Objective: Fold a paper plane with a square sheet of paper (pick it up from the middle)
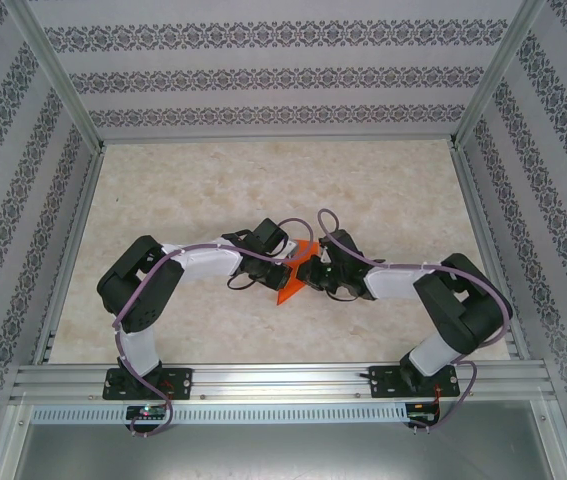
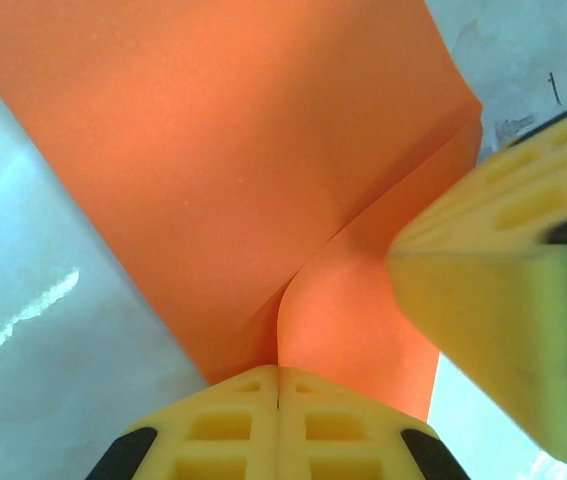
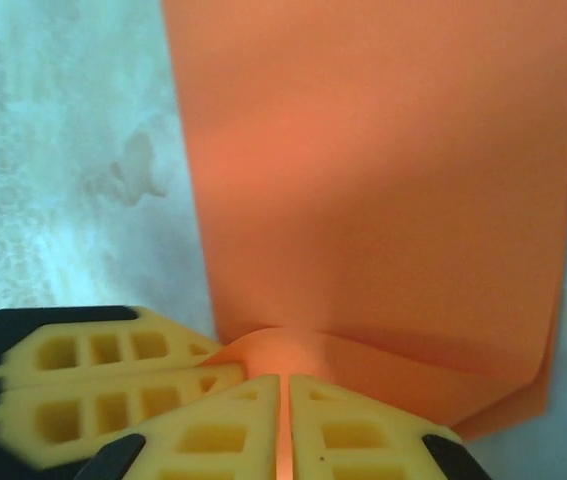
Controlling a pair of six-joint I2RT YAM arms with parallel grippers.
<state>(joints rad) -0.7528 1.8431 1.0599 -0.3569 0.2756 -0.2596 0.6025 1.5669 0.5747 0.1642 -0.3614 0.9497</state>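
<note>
Left pincer (image 2: 279,375) clamped and right pincer (image 3: 283,382) slightly open on the square sheet of paper (image 1: 291,282)

Over the pale surface (image 1: 213,200), midway between my arms, the orange sheet runs diagonally from far right to near left. The left pincer grips it, the right slightly open beside it, neither arm nearer. From each tip the paper spreads straight ahead, with a soft curl between the two pincers.

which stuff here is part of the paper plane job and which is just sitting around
Part of the job:
- orange paper, partly folded
- left gripper, pinched shut on the paper
- right gripper, slightly open at the paper

Just surroundings:
- table
- aluminium frame
- patterned walls
</note>
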